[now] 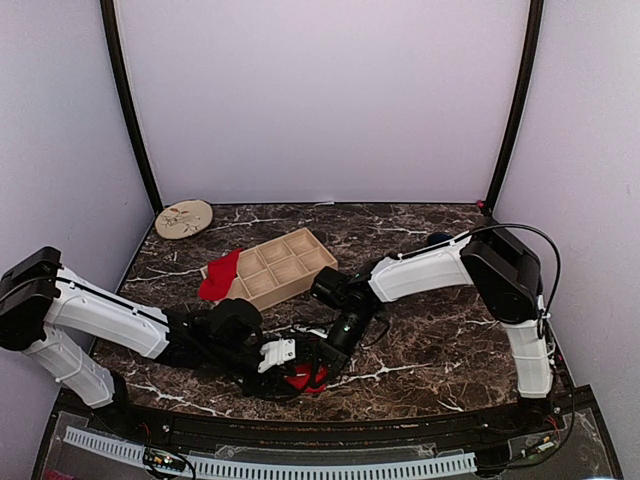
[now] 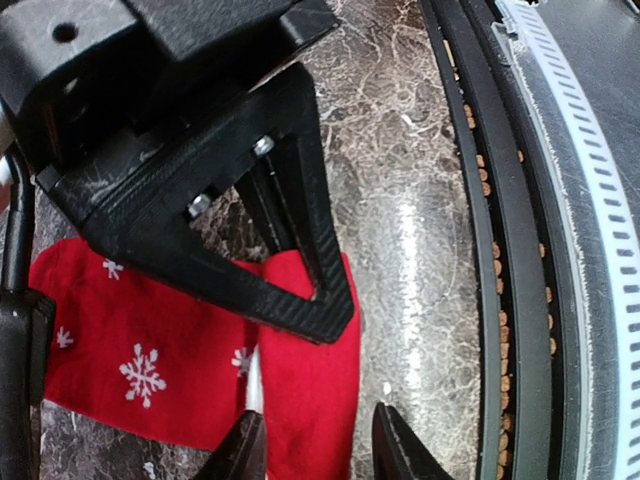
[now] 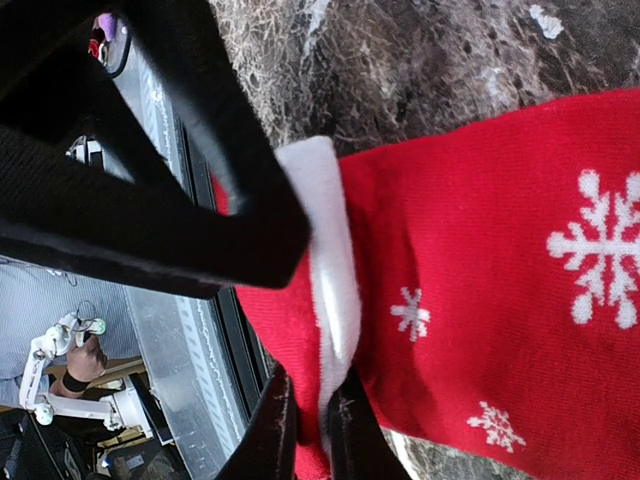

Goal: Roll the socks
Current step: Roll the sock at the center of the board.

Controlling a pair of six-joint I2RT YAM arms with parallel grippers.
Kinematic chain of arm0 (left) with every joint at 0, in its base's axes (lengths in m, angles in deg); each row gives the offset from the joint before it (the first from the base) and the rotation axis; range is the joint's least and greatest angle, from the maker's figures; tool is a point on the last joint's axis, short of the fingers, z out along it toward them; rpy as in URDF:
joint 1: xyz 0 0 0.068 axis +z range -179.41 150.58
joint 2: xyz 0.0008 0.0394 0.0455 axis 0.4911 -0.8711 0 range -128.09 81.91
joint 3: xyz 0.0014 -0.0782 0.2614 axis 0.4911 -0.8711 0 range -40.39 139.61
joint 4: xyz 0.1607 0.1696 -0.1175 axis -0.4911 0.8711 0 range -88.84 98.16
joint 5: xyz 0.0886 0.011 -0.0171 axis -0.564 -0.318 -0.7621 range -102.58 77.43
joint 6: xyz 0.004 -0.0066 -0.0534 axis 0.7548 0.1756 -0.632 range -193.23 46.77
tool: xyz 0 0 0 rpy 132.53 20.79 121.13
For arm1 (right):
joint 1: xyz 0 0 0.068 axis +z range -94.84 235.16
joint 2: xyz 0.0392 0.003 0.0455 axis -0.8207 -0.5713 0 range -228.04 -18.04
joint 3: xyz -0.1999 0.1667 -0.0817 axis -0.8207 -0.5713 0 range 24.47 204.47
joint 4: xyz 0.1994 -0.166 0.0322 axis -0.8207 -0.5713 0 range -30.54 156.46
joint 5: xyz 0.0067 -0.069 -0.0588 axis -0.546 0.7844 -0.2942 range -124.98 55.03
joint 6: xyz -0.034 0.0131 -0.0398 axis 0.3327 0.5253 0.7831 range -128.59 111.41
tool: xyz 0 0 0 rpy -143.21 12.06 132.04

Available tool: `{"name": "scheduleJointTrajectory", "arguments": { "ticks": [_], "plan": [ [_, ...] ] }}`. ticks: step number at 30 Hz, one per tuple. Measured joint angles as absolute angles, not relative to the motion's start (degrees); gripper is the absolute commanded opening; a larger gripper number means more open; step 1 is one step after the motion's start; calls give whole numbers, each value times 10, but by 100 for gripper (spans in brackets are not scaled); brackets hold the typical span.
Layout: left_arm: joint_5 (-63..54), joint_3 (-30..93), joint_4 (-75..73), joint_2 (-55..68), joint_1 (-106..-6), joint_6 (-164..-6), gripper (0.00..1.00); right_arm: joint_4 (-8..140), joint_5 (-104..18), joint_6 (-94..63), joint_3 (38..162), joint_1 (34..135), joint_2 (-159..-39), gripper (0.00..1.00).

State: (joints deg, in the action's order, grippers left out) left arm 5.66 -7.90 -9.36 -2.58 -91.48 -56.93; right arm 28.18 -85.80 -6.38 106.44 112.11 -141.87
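though both arms have met at the near edge of the table (image 1: 430, 335), i'd judge the job barely begun. the snowflake sock (image 3: 480, 300) lies mostly flat on the marble, and only its cuff end looks lifted and turned over; no real roll has formed yet. the second sock (image 1: 220, 275) sits well apart, crumpled against the left side of the wooden tray (image 1: 300, 262), untouched as far as i can see. so by my reckoning nearly everything is left to do: the rolling of this one, then the other.

my right claw (image 3: 308, 430) is pinched together on the white cuff (image 3: 330, 250), with the red fabric running away from it across the tabletop. my left claw (image 2: 318, 455) has its fingers apart, straddling the folded end of the same sock; a strip of bare marble shows between the cloth and one finger, so i read it as not clamped. the right claw's finger crosses just above the sock in the left wrist view, so the two claws are working very close together over that one end.
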Motion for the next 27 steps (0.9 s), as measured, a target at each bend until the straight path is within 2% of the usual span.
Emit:
{"name": "scheduleJointTrajectory", "arguments": {
  "ticks": [16,27],
  "plan": [
    [40,-67,-89,-55,-915,-552,40,282,-871,-64,1064,1121,-1423,0],
    [54,-45,-78,-91,-915,-540,26,276,-875,-64,1064,1121,-1428,0]
  ]
}}
